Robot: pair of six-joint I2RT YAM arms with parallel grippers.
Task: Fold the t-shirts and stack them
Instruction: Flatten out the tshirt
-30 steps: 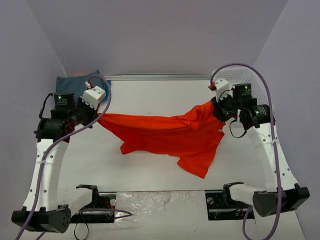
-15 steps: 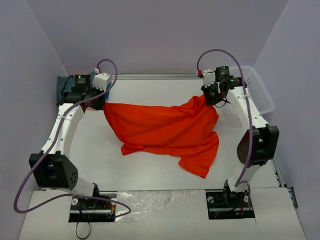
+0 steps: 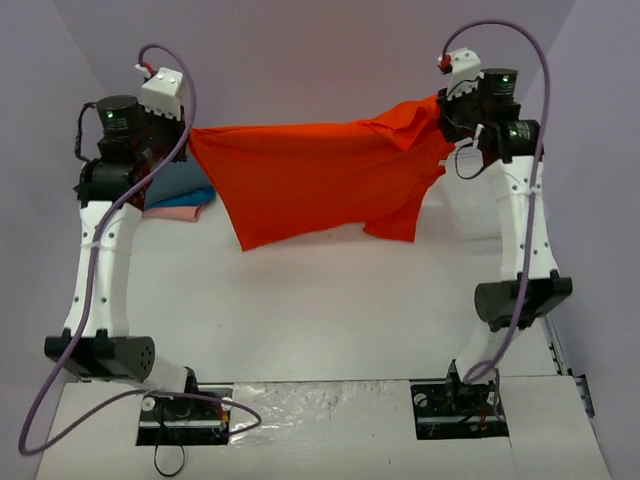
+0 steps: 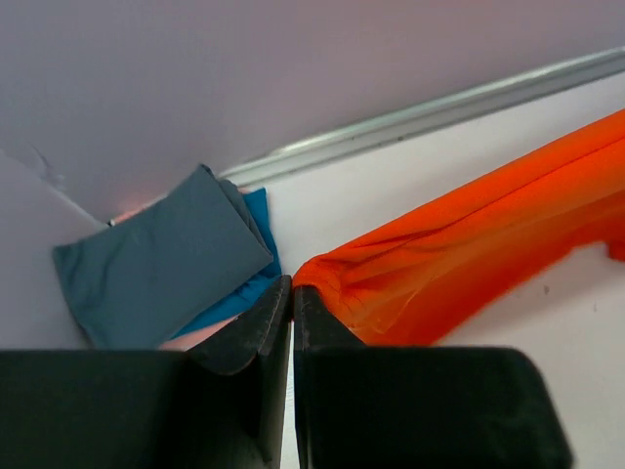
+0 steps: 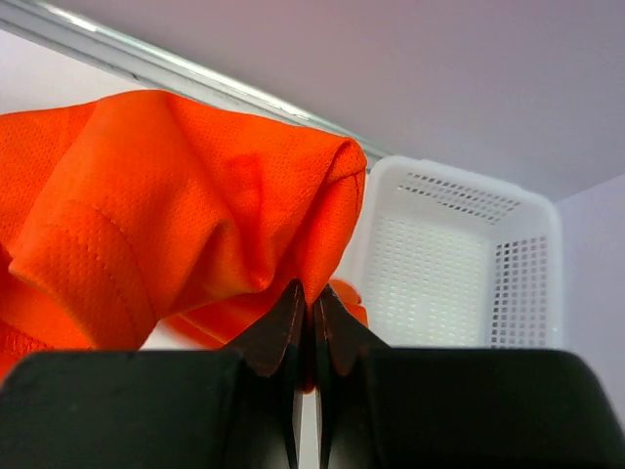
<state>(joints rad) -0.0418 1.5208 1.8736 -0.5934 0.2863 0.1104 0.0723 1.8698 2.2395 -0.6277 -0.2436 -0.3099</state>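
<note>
Raised from the worktop (image 3: 320, 310) moments ago, the orange t-shirt (image 3: 320, 180) hangs stretched across the far side, left fingers (image 4: 262, 332) and right fingers (image 5: 276, 332) each pinching an edge; keeping it taut and level should lay it flat.

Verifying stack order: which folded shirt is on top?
The dark grey-teal shirt: it lies over the bright blue one, whose edge peeks out, with the pale pink one lowest.

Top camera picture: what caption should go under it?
The left gripper and right gripper hold the orange t-shirt stretched wide between them.
</note>
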